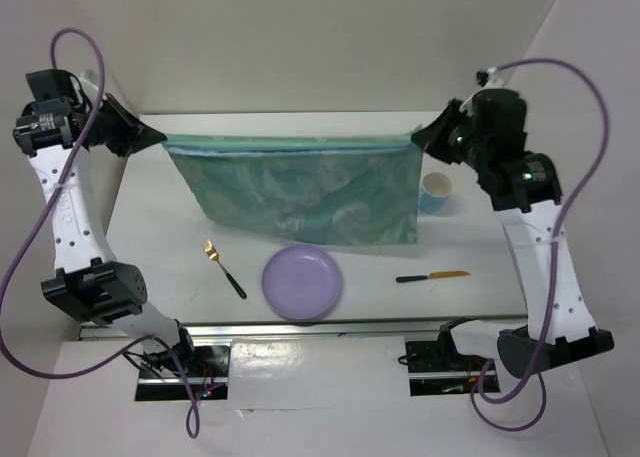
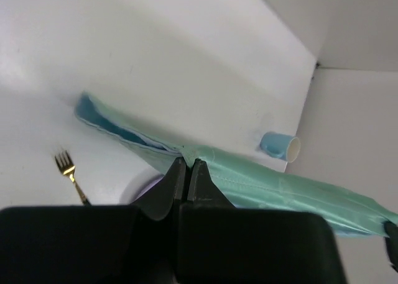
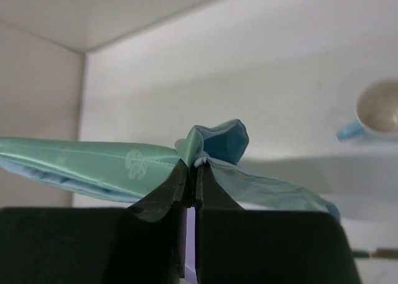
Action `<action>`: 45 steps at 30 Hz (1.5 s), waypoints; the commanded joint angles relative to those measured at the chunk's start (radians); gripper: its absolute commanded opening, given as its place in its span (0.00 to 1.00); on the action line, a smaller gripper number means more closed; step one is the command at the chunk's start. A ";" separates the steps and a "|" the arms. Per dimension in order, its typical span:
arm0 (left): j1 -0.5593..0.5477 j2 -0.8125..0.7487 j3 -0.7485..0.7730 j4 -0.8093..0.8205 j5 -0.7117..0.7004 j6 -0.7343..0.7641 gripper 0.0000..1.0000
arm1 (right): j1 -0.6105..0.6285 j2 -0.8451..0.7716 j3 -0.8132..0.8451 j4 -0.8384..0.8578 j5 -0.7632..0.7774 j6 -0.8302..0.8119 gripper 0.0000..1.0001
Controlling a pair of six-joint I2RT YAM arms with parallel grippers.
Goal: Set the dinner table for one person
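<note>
A green patterned cloth point(image 1: 300, 192) hangs stretched between my two grippers above the white dinner table point(image 1: 160, 247). My left gripper point(image 1: 160, 135) is shut on its left top corner, which also shows in the left wrist view point(image 2: 188, 160). My right gripper point(image 1: 420, 137) is shut on its right top corner, seen in the right wrist view point(image 3: 193, 163). A purple plate point(image 1: 302, 281) sits near the table's front edge. A gold fork with a dark handle point(image 1: 224, 268) lies left of it. A knife with a dark handle point(image 1: 432, 276) lies to its right. A blue cup point(image 1: 436, 191) stands at the right.
The table's metal rail point(image 1: 300, 327) runs along the near edge. White walls enclose the back and both sides. The cup also shows in the left wrist view point(image 2: 281, 145) and the right wrist view point(image 3: 376, 113).
</note>
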 commanded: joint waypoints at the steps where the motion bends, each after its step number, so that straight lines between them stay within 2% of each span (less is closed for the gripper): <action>1: 0.095 -0.116 0.134 0.096 -0.103 0.034 0.00 | -0.040 -0.059 0.322 -0.113 0.138 -0.078 0.00; 4: 0.175 -0.177 0.069 0.139 0.015 0.013 0.00 | -0.040 -0.068 0.488 -0.196 0.175 -0.108 0.00; 7: 0.209 -0.219 0.030 0.153 0.042 0.002 0.00 | -0.040 -0.099 0.523 -0.262 0.187 -0.109 0.00; 13: 0.209 -0.257 0.052 0.194 0.108 -0.007 0.00 | -0.040 -0.170 0.364 -0.224 0.187 -0.089 0.00; 20: 0.209 -0.188 0.056 0.311 0.169 -0.036 0.00 | -0.040 -0.070 0.321 -0.109 0.216 -0.110 0.00; 23: 0.189 -0.102 0.090 0.378 0.209 -0.076 0.00 | -0.040 -0.001 0.273 0.013 0.216 -0.148 0.00; 24: 0.174 -0.031 0.114 0.379 0.209 -0.076 0.00 | -0.049 0.028 0.263 0.043 0.216 -0.158 0.00; 27: 0.077 0.123 0.313 0.328 0.172 -0.035 0.00 | -0.139 0.183 0.350 0.083 0.080 -0.167 0.00; 28: 0.051 0.251 0.397 0.287 0.160 -0.018 0.00 | -0.172 0.221 0.377 0.098 0.030 -0.167 0.00; 29: 0.013 0.301 0.508 0.250 0.134 -0.006 0.00 | -0.225 0.250 0.399 0.139 -0.016 -0.167 0.00; 33: -0.027 0.392 0.477 0.375 0.124 -0.050 0.00 | -0.305 0.413 0.442 0.253 -0.168 -0.142 0.00; 36: -0.053 0.491 0.542 0.455 0.137 -0.094 0.00 | -0.351 0.549 0.508 0.328 -0.260 -0.128 0.00; 40: -0.050 0.556 0.578 0.570 0.161 -0.157 0.00 | -0.374 0.662 0.566 0.357 -0.307 -0.104 0.00; 43: -0.021 0.570 0.578 0.619 0.200 -0.205 0.00 | -0.374 0.634 0.440 0.451 -0.307 -0.083 0.00; 45: -0.011 0.545 0.511 0.619 0.212 -0.184 0.00 | -0.374 0.596 0.323 0.498 -0.316 -0.072 0.00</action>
